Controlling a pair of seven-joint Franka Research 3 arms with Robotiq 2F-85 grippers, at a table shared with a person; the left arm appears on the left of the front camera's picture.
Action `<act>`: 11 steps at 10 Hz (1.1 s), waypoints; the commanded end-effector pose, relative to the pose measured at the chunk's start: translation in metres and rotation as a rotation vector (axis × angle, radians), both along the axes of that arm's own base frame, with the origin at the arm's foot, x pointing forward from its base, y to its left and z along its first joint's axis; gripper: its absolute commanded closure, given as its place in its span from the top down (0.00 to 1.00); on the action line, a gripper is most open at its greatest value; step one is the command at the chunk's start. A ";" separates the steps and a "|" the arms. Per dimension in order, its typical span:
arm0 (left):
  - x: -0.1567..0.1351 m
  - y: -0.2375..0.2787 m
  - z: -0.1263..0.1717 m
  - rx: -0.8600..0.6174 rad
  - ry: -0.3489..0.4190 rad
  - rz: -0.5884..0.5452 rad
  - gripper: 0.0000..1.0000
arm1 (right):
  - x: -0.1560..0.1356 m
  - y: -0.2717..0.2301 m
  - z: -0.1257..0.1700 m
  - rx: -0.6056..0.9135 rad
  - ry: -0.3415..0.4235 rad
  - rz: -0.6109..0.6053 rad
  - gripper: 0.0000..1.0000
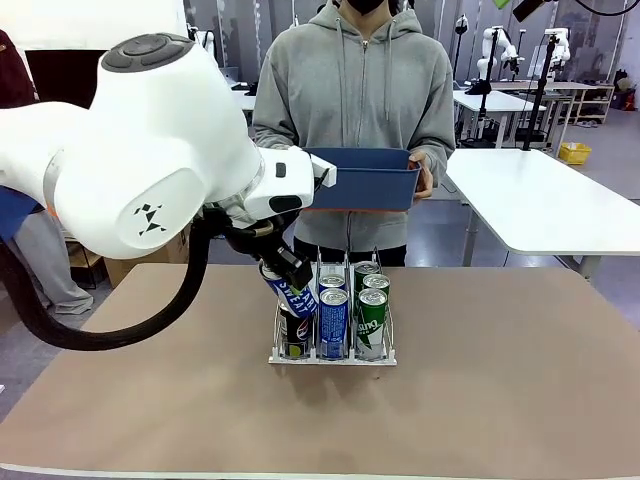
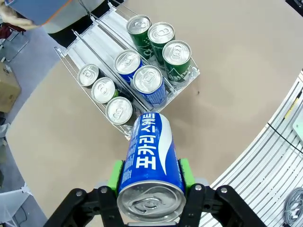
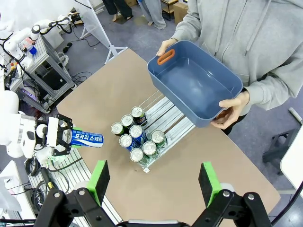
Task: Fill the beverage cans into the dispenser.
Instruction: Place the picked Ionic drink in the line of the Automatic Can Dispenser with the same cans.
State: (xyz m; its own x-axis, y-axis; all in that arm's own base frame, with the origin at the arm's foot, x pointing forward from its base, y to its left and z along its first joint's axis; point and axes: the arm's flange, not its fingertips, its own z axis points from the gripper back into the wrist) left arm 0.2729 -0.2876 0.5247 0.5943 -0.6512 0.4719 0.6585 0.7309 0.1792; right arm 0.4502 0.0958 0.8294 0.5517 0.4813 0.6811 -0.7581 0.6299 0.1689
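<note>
I had the left gripper clenched on a blue can, green fingers pressing its sides near the silver top. In the left wrist view the can's long axis ran straight out from the fingers, its base aimed at the near end of the rack; from the front it hung tilted, base down, just above the left lane's near end. The rack sat mid-surface with eight cans: three green in the right lane, two blue in the middle, three in the left. I judged the middle lane the one with room, just right of where my can pointed. The right gripper hung released, well back and high. The person's hands held an empty blue tub beyond the rack.
</note>
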 end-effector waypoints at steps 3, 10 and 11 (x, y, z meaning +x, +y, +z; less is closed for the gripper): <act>0.000 0.007 0.011 -0.006 -0.011 0.031 0.57 | -0.003 0.000 -0.001 0.012 0.010 -0.001 1.00; 0.019 -0.035 -0.041 0.085 -0.037 -0.075 0.29 | -0.003 0.000 -0.001 0.012 0.010 -0.001 1.00; 0.023 -0.038 -0.046 0.090 -0.039 -0.080 0.17 | -0.003 0.000 -0.001 0.012 0.010 -0.001 1.00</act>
